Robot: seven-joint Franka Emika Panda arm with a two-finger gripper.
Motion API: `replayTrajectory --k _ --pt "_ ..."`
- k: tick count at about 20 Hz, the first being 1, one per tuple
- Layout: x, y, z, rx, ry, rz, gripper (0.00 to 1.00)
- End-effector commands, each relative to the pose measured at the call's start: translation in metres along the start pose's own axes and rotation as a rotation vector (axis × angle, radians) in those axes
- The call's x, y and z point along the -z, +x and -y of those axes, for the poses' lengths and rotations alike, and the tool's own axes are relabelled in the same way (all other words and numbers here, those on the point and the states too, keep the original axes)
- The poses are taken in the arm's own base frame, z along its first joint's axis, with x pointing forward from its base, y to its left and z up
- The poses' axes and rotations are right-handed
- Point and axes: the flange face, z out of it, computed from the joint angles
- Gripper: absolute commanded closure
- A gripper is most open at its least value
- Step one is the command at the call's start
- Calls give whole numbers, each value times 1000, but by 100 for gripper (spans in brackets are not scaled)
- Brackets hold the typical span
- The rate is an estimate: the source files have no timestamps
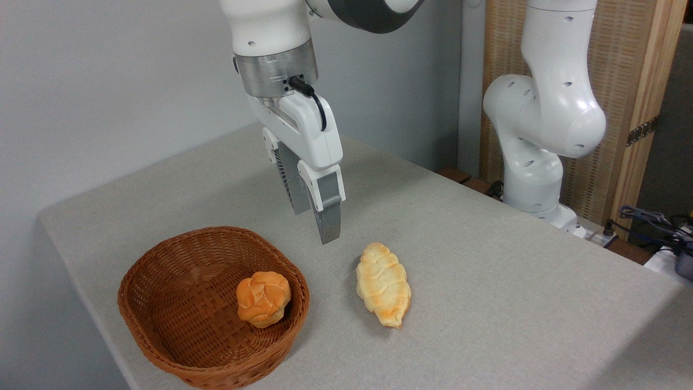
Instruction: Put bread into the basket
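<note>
Glossy white arm (544,103), silver wrist ring (276,73), black cable (314,103), ribbed grey jaws.

Bench (487,281): pale grey top w/ fine speckle, rounded edge at front left. Basket (162,346) sits on it near front-left corner, woven reddish-brown wicker, thick rim. Bread (383,284) lies flat on bare bench just right of basket, not touching it, long axis running front-to-back, pale yellow w/ golden patches. Bench surface to the right bare.

Bread (383,283) flat on table (487,260), beside basket (162,346) holding roll (263,298); gripper (316,226) above, empty
</note>
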Motion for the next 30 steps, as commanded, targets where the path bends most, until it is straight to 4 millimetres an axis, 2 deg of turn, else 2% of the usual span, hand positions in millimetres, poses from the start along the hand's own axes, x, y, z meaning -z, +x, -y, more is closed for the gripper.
replayTrajectory --k 1,5,12,14,16,21,30 --pt "-4 -5 -1 -25 -9 23 0" --pt "-11 -4 -5 -44 -23 35 0" --pt "-18 -18 -12 84 -67 61 0" --pt "-29 -23 -17 132 -82 72 0" --pt "-41 -37 -16 205 -91 71 0" --pt "-66 -50 -17 437 -68 35 0" --pt "-102 -66 -37 587 -49 -3 0"
